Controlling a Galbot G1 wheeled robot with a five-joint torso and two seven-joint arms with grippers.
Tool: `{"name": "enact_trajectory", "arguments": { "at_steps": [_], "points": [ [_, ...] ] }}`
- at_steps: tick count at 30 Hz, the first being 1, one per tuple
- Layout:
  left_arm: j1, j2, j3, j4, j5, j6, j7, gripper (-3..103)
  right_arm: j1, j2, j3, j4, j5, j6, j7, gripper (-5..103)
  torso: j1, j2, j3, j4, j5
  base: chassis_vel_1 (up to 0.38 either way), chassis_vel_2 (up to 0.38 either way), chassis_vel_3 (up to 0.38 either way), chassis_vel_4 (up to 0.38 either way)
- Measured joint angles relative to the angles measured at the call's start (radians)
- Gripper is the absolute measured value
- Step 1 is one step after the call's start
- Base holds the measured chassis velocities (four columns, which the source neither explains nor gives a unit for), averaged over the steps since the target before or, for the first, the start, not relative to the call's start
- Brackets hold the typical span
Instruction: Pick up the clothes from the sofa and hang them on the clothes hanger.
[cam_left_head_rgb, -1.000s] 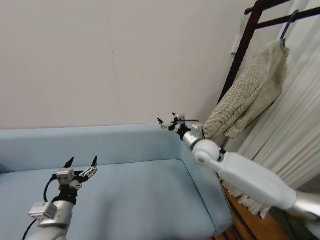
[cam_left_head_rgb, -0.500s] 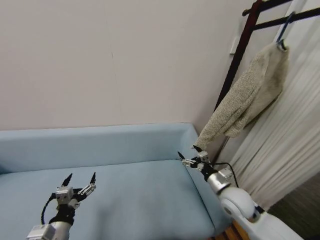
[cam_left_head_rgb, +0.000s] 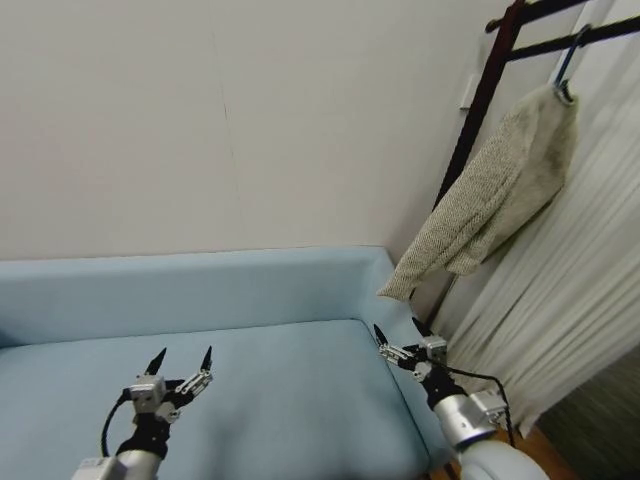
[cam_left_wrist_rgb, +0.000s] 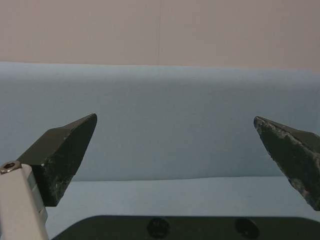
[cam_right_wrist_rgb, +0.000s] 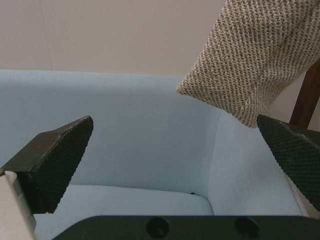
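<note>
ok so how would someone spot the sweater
Past the right end of the blue sofa stands a dark rack, beside a white curtain. The sweater hangs from one of its bars on a hook. It is the only garment there: beige, speckled knit, drooping toward the sofa's corner.

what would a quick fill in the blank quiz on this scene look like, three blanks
1. The sweater hangs on the dark rack at the ___ end of the sofa.
2. The left pincer and right pincer are both ___, holding nothing.
3. The sofa's seat is light ___.
Missing words: right; open; blue.
</note>
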Motion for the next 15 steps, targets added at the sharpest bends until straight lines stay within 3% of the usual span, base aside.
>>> {"name": "enact_trajectory", "arguments": {
  "at_steps": [7,15],
  "points": [
    [-0.001,-0.019,0.013,0.006,0.055,-0.011,0.004,100,-0.019,0.053,0.004,0.002,-0.040,-0.001,0.005,100,0.000,0.000,0.000,-0.0002,0.0000,0.000,0.000,0.000,0.000],
    [-0.010,0.007,-0.006,0.013,0.081,-0.008,-0.004,100,-0.014,0.058,-0.008,0.002,-0.044,-0.001,0.006,100,0.000,0.000,0.000,-0.0001,0.0000,0.000,0.000,0.000,0.000]
  ]
}}
